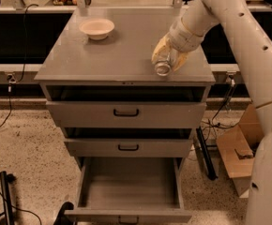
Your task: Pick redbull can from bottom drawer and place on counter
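Note:
My gripper (pixel 166 56) is over the right front part of the counter (pixel 122 50), opening around the redbull can (pixel 163 66). The can is tilted, its shiny round top facing the camera, low over the counter surface near the front edge. The bottom drawer (pixel 129 186) stands pulled open below, and its inside shows nothing in it. My white arm (pixel 234 27) reaches in from the upper right.
A cream bowl (pixel 97 28) sits at the counter's back left. Two shallower drawers (pixel 126 112) above the open one are partly open. A cardboard box (pixel 237 151) lies on the floor to the right. Cables run on the floor at left.

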You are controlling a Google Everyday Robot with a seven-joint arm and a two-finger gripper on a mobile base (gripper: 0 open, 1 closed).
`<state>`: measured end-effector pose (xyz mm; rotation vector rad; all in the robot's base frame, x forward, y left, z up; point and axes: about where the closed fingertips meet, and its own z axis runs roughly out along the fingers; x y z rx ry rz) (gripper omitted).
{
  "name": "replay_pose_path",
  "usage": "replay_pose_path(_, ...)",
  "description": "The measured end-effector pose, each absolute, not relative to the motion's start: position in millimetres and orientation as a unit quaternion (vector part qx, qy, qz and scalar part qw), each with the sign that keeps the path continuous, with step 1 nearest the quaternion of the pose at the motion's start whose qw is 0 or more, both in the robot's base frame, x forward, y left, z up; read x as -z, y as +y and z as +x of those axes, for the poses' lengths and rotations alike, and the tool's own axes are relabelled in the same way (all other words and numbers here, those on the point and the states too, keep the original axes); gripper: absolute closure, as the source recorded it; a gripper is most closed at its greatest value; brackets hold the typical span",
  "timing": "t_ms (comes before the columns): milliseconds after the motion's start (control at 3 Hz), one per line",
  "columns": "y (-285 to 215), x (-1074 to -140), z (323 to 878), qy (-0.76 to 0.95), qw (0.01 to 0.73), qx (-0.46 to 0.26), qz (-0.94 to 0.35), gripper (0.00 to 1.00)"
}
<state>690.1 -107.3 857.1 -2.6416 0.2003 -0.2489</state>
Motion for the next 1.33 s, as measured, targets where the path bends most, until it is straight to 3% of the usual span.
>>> replay_pose_path(1000,-98.0,-852.4,706.1,0.077,0.249,0.109,-0.959,0.15)
replay_pose_path(1333,-95.2,-850.6,709.3,0.077,0.251,0.112,-0.958,0.0)
